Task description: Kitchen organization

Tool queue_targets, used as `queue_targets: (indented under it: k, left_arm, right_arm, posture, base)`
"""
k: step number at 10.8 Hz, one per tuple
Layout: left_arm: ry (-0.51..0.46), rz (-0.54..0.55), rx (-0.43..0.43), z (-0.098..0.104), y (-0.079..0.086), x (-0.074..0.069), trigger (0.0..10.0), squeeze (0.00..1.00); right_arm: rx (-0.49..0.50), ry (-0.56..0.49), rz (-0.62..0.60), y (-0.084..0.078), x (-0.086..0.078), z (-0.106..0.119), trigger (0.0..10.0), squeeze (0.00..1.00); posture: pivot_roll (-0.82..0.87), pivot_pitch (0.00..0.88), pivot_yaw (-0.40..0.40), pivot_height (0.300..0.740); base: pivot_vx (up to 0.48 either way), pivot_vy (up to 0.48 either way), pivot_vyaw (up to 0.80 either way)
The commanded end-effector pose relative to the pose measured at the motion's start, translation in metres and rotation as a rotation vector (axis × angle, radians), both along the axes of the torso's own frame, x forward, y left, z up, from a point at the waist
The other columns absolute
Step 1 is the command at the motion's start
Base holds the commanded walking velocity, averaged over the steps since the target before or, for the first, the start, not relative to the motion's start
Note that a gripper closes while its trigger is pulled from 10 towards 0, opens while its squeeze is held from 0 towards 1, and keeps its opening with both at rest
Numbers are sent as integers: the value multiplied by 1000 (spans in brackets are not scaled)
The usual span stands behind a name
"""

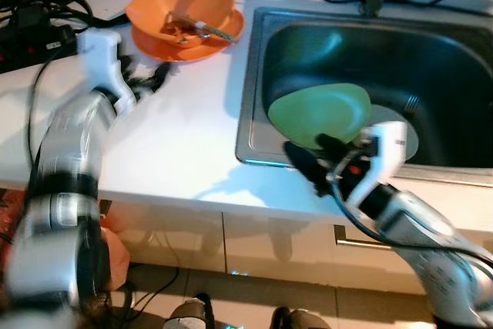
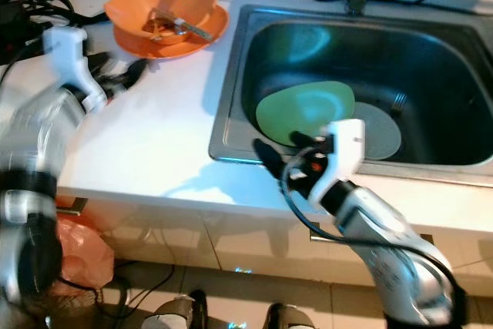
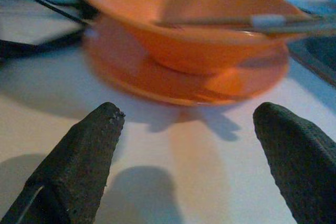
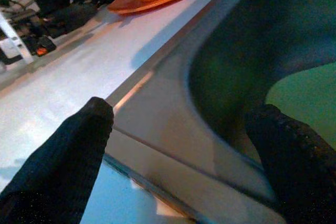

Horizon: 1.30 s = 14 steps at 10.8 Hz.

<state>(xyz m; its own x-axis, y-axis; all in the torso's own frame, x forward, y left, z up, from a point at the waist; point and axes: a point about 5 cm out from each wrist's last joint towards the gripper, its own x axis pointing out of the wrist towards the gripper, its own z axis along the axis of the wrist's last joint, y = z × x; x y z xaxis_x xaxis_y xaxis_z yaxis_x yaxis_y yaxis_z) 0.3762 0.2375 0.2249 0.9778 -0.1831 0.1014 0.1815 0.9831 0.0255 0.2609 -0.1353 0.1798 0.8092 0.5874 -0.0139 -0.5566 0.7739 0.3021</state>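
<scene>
The tidying looks barely begun. An orange bowl (image 1: pixel 181 7) with utensils (image 1: pixel 199 28) in it sits on an orange plate (image 1: pixel 219 40) at the far side of the white counter (image 1: pixel 181 144), and a green plate (image 1: pixel 320 115) lies in the sink (image 1: pixel 254 82) beside a grey plate (image 2: pixel 381 135). The left gripper (image 3: pixel 191 145) hovers just near the orange dishes, fingers wide apart, holding nothing. The right gripper (image 4: pixel 184 145), also spread and empty, hangs over the sink's near left rim, close to the green plate.

White countertop (image 1: pixel 177 144) with a steel sink (image 1: pixel 258 59) set in on the right. Black cables (image 1: pixel 46 5) and a power strip at far left. Cream cabinet fronts (image 1: pixel 269 240) below, tiled floor (image 1: pixel 231 298) near. Cool bluish light.
</scene>
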Motion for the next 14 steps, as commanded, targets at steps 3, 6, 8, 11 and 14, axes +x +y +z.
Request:
queue_targets:
  k: [3,6,8,11,14]
  left_arm:
    - [-225,148,-42,8,-22,-43,10000,0]
    - [-236,141,-86,3,-55,-75,10000,0]
    - [-194,173,-109,1,-53,-73,10000,0]
    - [-178,191,-112,5,-51,-71,10000,0]
    - [-183,182,-87,7,-53,-69,10000,0]
  right_arm:
    - [10,-72,-25,4,17,6,10000,0]
    - [37,-193,-151,-2,29,31,10000,0]
    - [41,-203,-176,-5,34,31,10000,0]
    - [43,-203,-206,-7,37,30,10000,0]
    - [41,-207,-223,-10,39,29,10000,0]
  posture:
    - [70,64,-31,740]
    - [69,22,-33,740]
    - [72,9,-30,740]
    - [68,5,-26,740]
    - [66,2,-23,740]
  base:
    - [0,0,0]
    - [0,0,0]
    - [0,240,0]
    - [0,480,0]
    - [0,160,0]
